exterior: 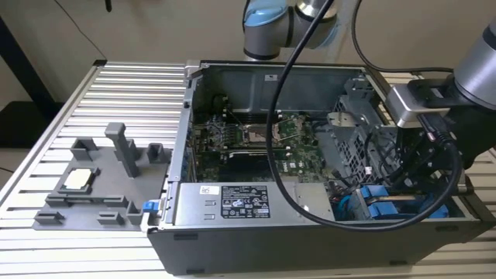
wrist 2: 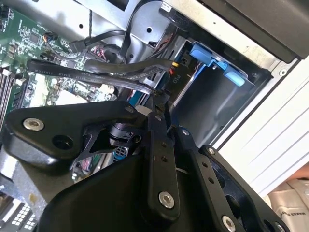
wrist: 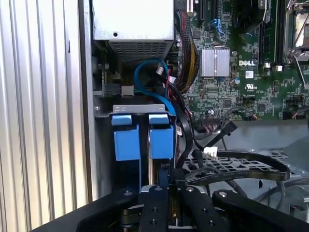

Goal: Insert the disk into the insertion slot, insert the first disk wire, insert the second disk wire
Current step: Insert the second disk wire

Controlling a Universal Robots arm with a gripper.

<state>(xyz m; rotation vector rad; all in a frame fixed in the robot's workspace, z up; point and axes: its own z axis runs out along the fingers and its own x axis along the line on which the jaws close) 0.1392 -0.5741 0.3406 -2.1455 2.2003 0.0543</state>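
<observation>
One computer case [exterior: 310,232] on slatted metal table [exterior: 116,93]; pale wall behind.

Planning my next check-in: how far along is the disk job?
Done: the disk, by its blue frame, seems to sit in the slot; whether it is fully home I cannot tell. In hand: the gripper is at the slot's mouth, among black wires. Left: a white connector hangs loose, so wiring looks unfinished.

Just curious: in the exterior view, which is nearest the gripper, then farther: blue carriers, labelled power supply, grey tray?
1. Blue carriers, beside the gripper.
2. Power supply, case front.
3. Grey tray, on the table, exterior view's left.
</observation>
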